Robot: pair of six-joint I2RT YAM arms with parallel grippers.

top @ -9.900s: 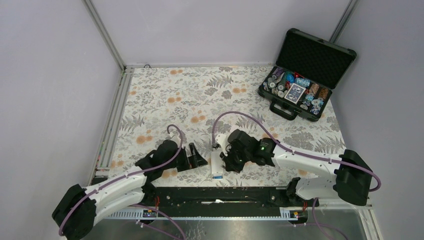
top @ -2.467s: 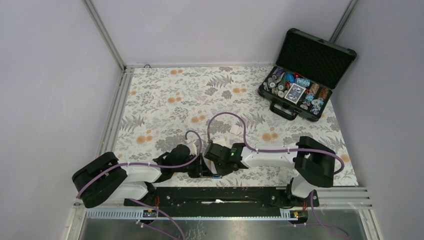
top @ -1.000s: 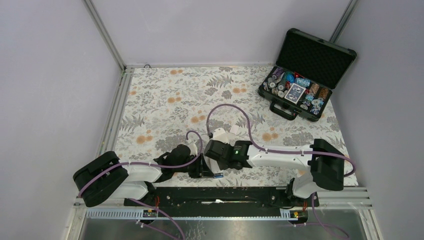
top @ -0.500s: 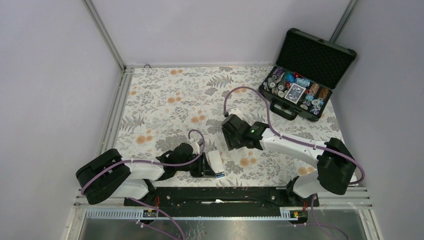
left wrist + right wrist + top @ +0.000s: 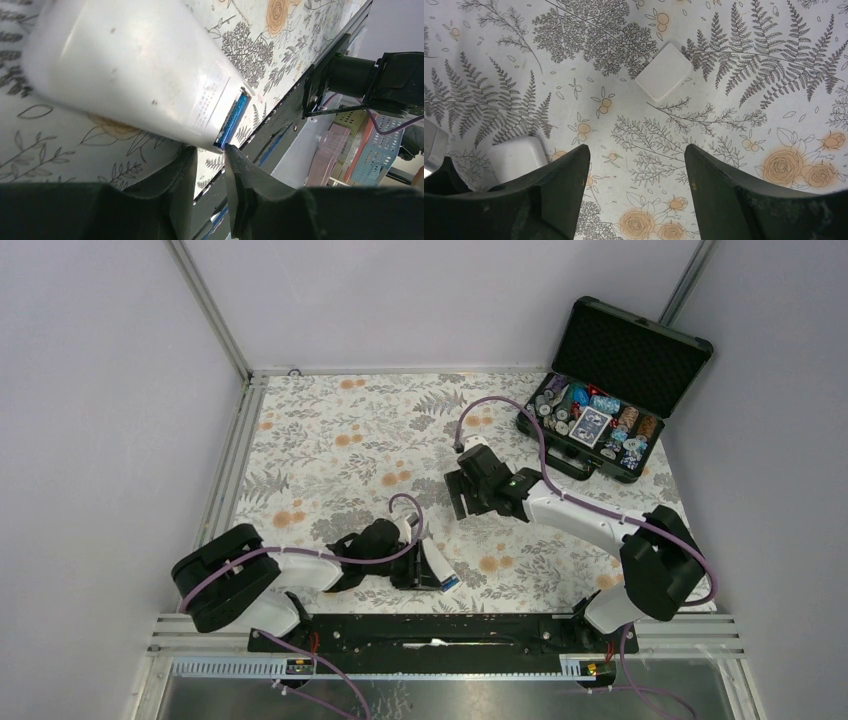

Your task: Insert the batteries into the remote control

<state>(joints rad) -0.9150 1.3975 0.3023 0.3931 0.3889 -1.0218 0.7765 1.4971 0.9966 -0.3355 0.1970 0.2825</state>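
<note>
The white remote control (image 5: 433, 562) lies back up near the front edge, and my left gripper (image 5: 414, 568) is closed on its end. In the left wrist view my left gripper (image 5: 210, 147) pinches the corner of the remote control (image 5: 135, 75) with narrow jaws. A blue battery (image 5: 232, 120) sits in the open compartment there, and the battery (image 5: 450, 583) shows as a blue tip from above. My right gripper (image 5: 460, 498) hovers further back, and in its wrist view my right gripper (image 5: 636, 150) is open and empty. The remote control (image 5: 519, 155) shows at the lower left.
A small white square cover (image 5: 664, 78) lies on the floral cloth ahead of the right gripper. An open black case (image 5: 600, 410) with poker chips and cards stands at the back right. A black rail (image 5: 440, 625) runs along the near edge.
My right gripper has opened and drawn back from the remote control toward the middle of the table. The left arm has swung, turning the remote control slightly.
</note>
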